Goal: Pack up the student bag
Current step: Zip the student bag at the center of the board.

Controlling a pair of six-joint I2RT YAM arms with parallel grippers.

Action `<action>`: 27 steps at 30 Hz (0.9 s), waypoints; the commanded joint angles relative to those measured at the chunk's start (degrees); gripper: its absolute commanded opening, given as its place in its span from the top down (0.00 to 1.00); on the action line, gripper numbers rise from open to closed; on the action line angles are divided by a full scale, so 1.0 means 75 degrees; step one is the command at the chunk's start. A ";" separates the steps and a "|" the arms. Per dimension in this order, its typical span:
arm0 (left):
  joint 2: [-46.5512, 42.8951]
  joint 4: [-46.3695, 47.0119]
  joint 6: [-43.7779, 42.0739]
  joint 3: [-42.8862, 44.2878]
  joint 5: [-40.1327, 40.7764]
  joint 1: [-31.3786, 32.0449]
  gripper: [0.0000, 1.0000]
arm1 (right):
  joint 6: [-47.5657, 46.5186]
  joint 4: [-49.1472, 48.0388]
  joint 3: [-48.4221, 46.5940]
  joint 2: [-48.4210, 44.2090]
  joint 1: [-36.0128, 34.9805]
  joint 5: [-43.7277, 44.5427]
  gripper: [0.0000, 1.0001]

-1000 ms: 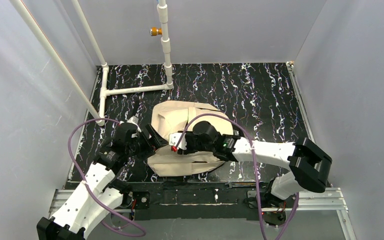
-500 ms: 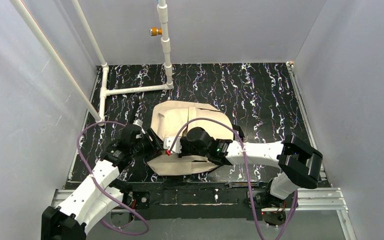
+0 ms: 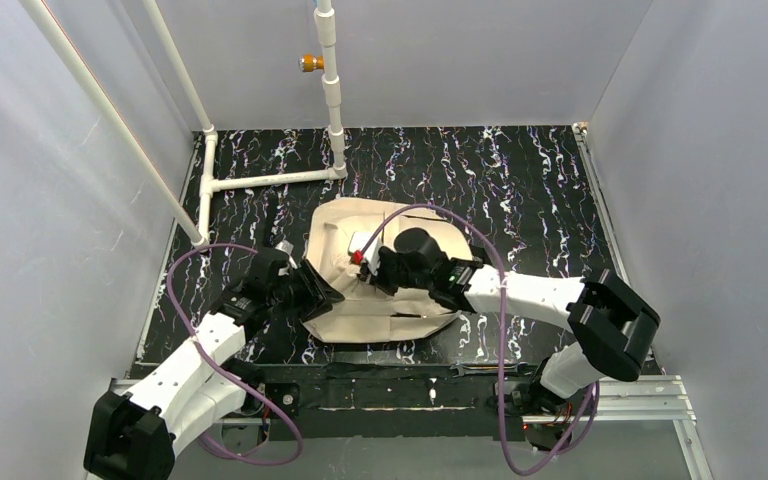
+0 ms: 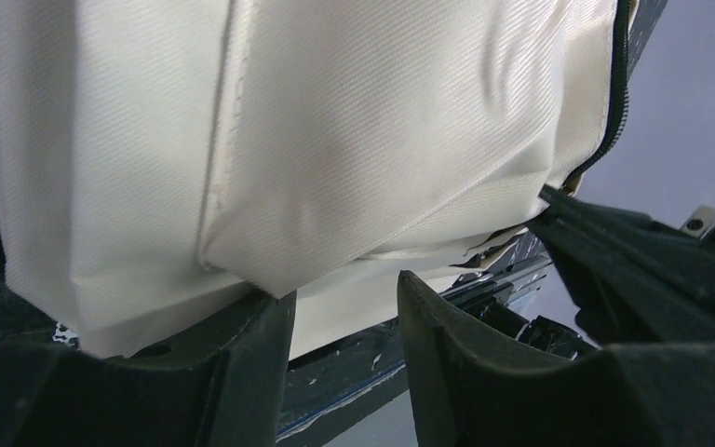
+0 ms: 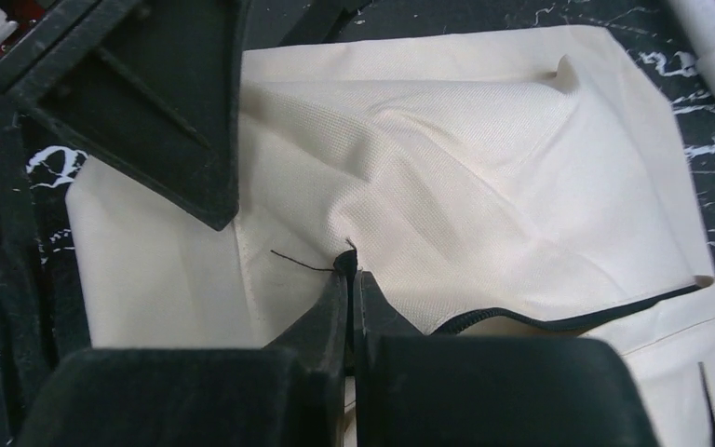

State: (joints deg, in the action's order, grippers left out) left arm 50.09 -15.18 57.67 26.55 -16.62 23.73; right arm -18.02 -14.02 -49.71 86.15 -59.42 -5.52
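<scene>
The student bag [image 3: 385, 300] is a beige fabric backpack lying flat on the black marbled table between my arms. My right gripper [image 3: 362, 256] is over the bag's far left part. In the right wrist view it [image 5: 349, 270] is shut on a small black zip tab at a pinched fold of the bag [image 5: 484, 177], and the black zip [image 5: 559, 318] runs off to the right. My left gripper [image 3: 326, 296] is at the bag's left edge. In the left wrist view it [image 4: 344, 284] is open, with a fold of the bag [image 4: 335, 140] resting above the left finger [image 4: 242, 354]. No books show.
A white pipe frame [image 3: 270, 180] lies at the back left, with an upright pipe [image 3: 332, 90] and an orange valve [image 3: 310, 63]. Grey walls close in three sides. A metal rail [image 3: 410, 385] runs along the near edge. The left arm's black gripper body [image 5: 149, 102] is close to my right gripper.
My right gripper has turned, staying over the bag's left part. The bag's outline has changed. My left gripper has come down against the bag's edge.
</scene>
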 commanded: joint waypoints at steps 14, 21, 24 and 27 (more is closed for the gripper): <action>0.0064 -0.0128 -0.0235 -0.0162 -0.0247 -0.0028 0.54 | 0.1728 -0.0870 -0.0702 0.0205 0.1018 -0.1575 0.99; 0.0181 0.0726 0.0010 -0.0001 -0.1465 -0.0022 0.49 | 0.1681 -0.0745 -0.0707 0.0241 0.1018 -0.1598 0.99; 0.0286 0.1003 0.0083 0.0132 -0.1669 0.0016 0.48 | 0.1805 -0.0837 -0.0613 0.0151 0.1019 -0.1466 0.99; 0.0689 0.1297 0.0092 0.0262 -0.1534 0.0076 0.48 | 0.2257 -0.1031 -0.0545 -0.0018 0.1020 -0.1219 0.99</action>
State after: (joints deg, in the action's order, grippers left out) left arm 52.47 -9.45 57.91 25.65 -25.65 23.83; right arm -4.71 -16.62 -52.64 88.44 -51.66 -16.56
